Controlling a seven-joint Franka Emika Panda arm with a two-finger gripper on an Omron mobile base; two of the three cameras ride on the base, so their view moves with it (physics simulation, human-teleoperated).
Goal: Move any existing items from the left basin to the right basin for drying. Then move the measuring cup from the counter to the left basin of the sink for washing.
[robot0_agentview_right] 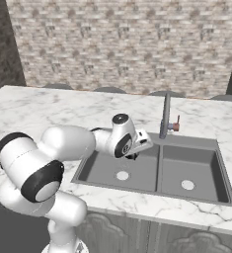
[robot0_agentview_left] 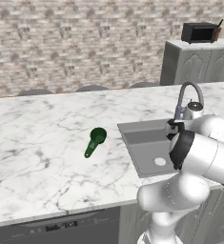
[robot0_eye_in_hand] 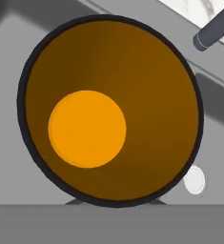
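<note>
A squat round orange-yellow item [robot0_eye_in_hand: 87,128] with a black rim sits right under the hand camera, seen from above. My gripper [robot0_eye_in_hand: 114,204] is shut on its near rim, with the finger tips barely showing behind it. In the right base view the gripper [robot0_agentview_right: 132,156] hangs over the back of the left basin [robot0_agentview_right: 100,173], close to the divider; the right basin [robot0_agentview_right: 196,170] lies beyond it. The dark green measuring cup [robot0_agentview_left: 95,141] lies on the white marble counter [robot0_agentview_left: 37,143], left of the sink, handle pointing toward the front edge.
The grey faucet [robot0_agentview_right: 165,116] stands behind the divider, just right of my hand, and its spout [robot0_eye_in_hand: 216,31] shows at the hand view's upper right. A pale drain [robot0_eye_in_hand: 194,181] peeks out beside the item. A microwave [robot0_agentview_left: 199,32] sits on a far cabinet.
</note>
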